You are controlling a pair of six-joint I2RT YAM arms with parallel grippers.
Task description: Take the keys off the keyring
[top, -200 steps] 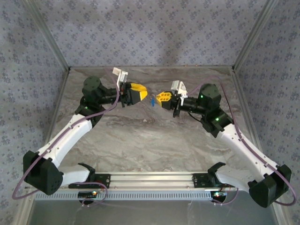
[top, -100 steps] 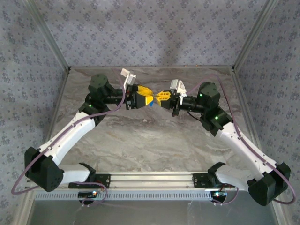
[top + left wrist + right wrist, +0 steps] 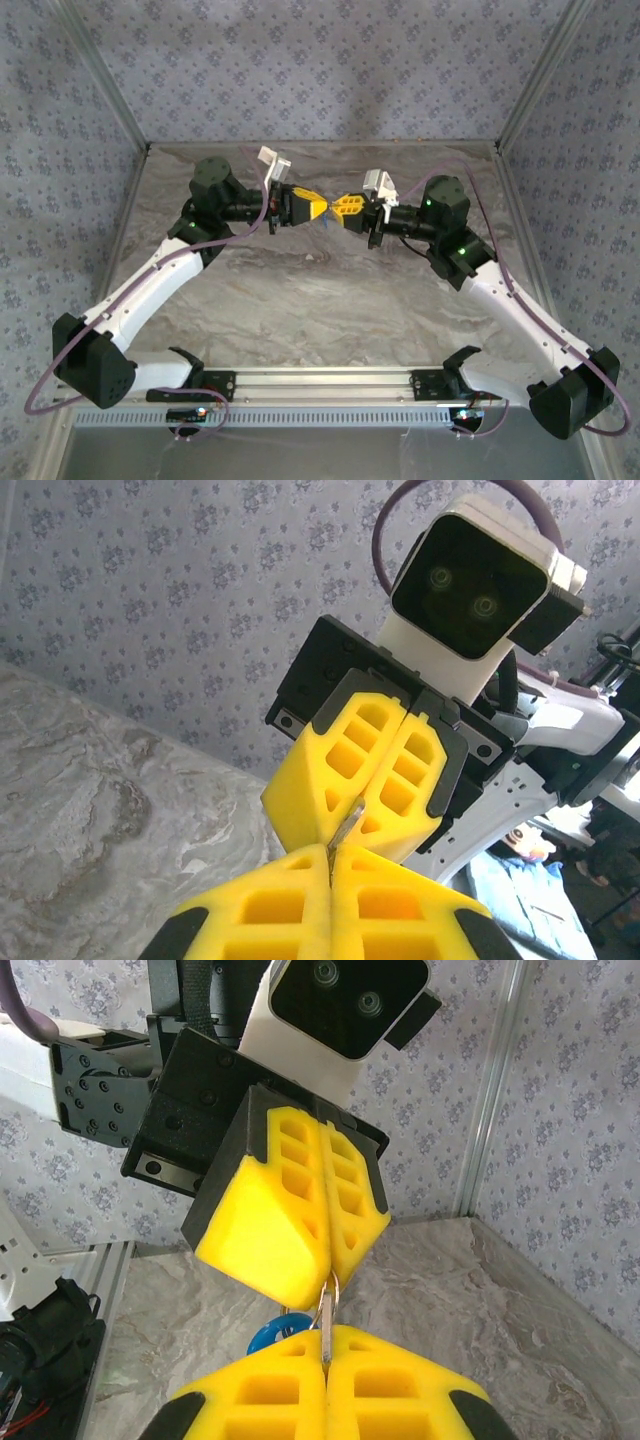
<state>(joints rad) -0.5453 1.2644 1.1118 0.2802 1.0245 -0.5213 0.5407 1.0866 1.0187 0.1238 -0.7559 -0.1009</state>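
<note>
Seen from above, pale blue flower-patterned walls (image 3: 320,70) close in a grey marbled table (image 3: 320,300) that takes up the middle of the frame, with a silver mounting rail (image 3: 320,385) running across the bottom. Two white and black robot arms rise from that rail. The left arm (image 3: 150,290) leans up from the lower left and the right arm (image 3: 510,300) from the lower right, and they bend inward so that they meet nose to nose just above the centre of the picture, over the far part of the table. A thin purple cable (image 3: 50,380) loops beside the left arm's base. The left gripper (image 3: 320,208) and the right gripper (image 3: 340,207), both with chunky yellow honeycombed fingers, point straight at each other with their tips almost touching. Each gripper's jaws are pressed together. In both wrist views a thin silvery metal piece runs from the seam of one pair of fingers into the seam of the other, so both grippers are clamped on the keys (image 3: 326,1310), which are held in the air between the tips, off the table. In the right wrist view a small bright blue piece (image 3: 272,1338) of the bunch shows just left of the metal ring, at the edge of the lower yellow finger.
</note>
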